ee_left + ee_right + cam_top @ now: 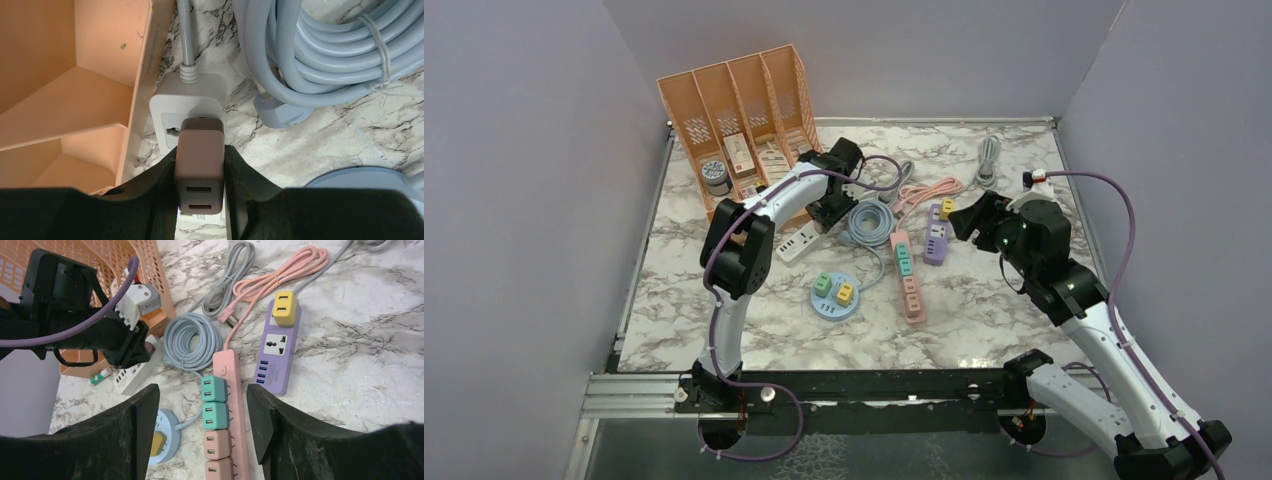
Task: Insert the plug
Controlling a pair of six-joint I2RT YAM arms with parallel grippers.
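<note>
A mauve plug block [199,160] with two USB slots facing the camera sits between my left gripper's [200,167] fingers, which are shut on its sides. Its far end meets the face of the white power strip [190,100] at a socket, and its prongs are hidden. In the top view the left gripper [832,207] hangs over that white strip [796,243] beside the orange organizer [734,120]. My right gripper [967,222] is open and holds nothing. In its own view the right gripper [200,407] points toward the pink power strip [235,390].
A coiled blue-grey cable [325,45] lies right of the white strip, with the round blue outlet hub [836,295] nearer the front. The pink strip [908,275] carries teal and pink blocks. A purple strip [936,237], a pink cable [929,192] and a grey cable [987,160] lie behind.
</note>
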